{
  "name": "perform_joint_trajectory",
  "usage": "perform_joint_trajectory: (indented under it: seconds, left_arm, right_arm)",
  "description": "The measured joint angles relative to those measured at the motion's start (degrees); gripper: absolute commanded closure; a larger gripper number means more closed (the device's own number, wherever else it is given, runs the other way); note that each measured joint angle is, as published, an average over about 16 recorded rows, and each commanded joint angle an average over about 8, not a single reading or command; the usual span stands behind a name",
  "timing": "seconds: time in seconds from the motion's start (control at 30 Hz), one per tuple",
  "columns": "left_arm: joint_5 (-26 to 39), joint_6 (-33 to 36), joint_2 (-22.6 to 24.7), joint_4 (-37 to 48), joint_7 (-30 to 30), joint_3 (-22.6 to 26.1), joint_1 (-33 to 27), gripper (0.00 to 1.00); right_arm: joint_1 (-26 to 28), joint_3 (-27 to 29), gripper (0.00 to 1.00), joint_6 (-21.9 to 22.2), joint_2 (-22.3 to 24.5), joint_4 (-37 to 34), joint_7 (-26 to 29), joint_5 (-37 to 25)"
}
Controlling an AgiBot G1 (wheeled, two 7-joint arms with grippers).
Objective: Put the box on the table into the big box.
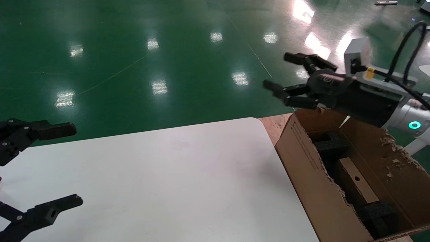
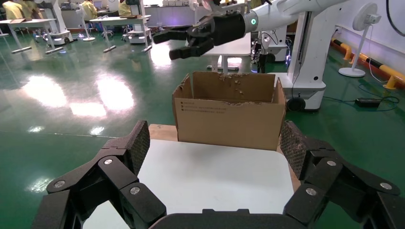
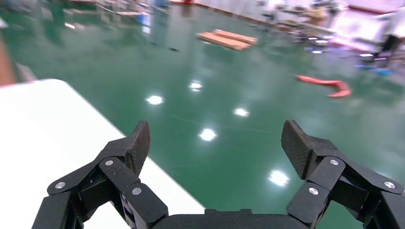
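The small brown box (image 1: 361, 189), with a round hole in its broad face, lies inside the big box (image 1: 312, 174) between black foam blocks (image 1: 331, 143). The big box stands just off the right edge of the white table (image 1: 174, 174). My right gripper (image 1: 278, 71) hangs open and empty in the air above the big box's far end. In the right wrist view it (image 3: 215, 143) faces the green floor beside the table (image 3: 43, 133). My left gripper (image 1: 74, 164) is open and empty over the table's left side. In the left wrist view it (image 2: 216, 143) faces the big box (image 2: 229, 119).
A wooden board (image 1: 275, 126) lies under the big box. The carton's near flaps are ragged (image 1: 399, 158). Shiny green floor (image 1: 151, 60) surrounds the table. The left wrist view shows a white machine base (image 2: 305, 71) and a fan (image 2: 363, 28) behind the carton.
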Motion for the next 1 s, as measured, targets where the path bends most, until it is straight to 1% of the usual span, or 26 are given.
perform_joint_trajectory:
  seconds: [1.0]
  left_arm:
    - [0.0,0.0,0.0,0.0,0.0,0.0,0.0,0.0]
  right_arm:
    - [-22.7,59.8,0.0,-10.4,-8.3,17.3,29.8,-43.2]
